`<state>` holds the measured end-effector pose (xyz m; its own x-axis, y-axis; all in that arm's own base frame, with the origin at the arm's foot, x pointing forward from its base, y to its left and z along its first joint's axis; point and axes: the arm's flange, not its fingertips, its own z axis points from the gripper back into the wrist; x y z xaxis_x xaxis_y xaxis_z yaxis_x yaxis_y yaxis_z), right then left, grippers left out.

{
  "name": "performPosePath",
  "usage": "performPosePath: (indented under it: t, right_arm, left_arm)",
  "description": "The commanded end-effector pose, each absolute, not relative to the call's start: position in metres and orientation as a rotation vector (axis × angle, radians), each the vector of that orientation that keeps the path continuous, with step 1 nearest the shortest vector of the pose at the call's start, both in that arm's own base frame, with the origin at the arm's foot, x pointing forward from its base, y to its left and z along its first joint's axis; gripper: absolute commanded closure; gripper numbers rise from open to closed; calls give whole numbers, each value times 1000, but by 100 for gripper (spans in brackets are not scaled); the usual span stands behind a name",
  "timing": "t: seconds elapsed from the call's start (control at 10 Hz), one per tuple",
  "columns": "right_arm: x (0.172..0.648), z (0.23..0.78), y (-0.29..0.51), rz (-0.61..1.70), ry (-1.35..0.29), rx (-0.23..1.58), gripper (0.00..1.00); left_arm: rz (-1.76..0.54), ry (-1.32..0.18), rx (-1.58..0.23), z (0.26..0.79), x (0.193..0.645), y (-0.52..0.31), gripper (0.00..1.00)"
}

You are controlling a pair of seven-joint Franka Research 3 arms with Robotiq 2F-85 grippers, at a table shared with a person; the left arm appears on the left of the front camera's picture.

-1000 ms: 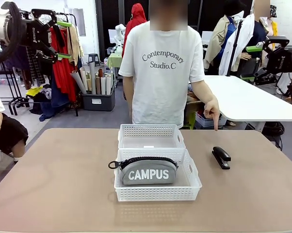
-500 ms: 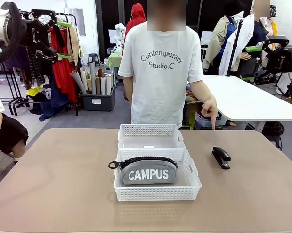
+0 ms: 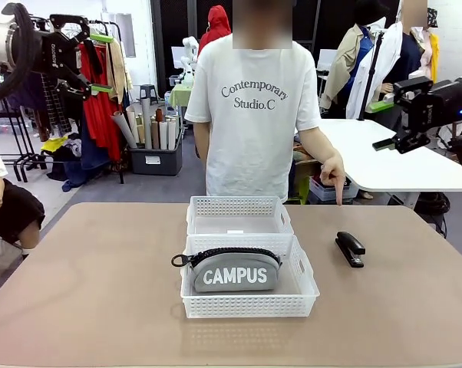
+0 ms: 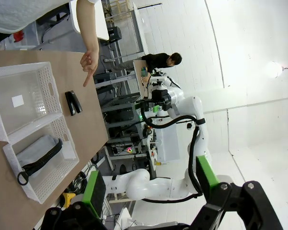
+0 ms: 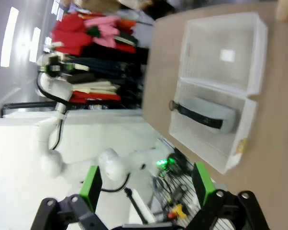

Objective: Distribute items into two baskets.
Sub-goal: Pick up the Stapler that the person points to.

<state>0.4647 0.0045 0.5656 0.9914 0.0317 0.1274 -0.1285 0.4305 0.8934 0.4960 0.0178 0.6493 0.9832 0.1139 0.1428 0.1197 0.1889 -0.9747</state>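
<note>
Pouch (image 3: pixel 235 270) in near basket (image 3: pixel 250 305), stapler (image 3: pixel 350 248) on table (image 3: pixel 100 291)

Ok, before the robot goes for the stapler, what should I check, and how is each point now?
1. Pouch inside the near basket: ok.
2. Far basket has room for the stapler: ok.
3. Stapler free on the table, right of the baskets: ok.
4. Right gripper open and raised: ok.
5. Left gripper open, raised at the left side: ok.
6. Person's hand away from the stapler: not ok, it points down close behind it.
</note>
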Motion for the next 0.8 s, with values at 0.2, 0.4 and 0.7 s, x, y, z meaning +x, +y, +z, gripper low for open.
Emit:
performPosePath:
  t: [0.2,0.4,0.7]
  right_arm:
    - [482,580,20,104,31,861,0]
    - [486,565,35,120,91,708,0]
    - [482,520,53,180,99,454,0]
  left_arm:
    - [-4,-201,-1382,651,495,18,0]
    - [-4,-201,-1382,651,495,18,0]
    - [-4,-201,-1382,651,495,18,0]
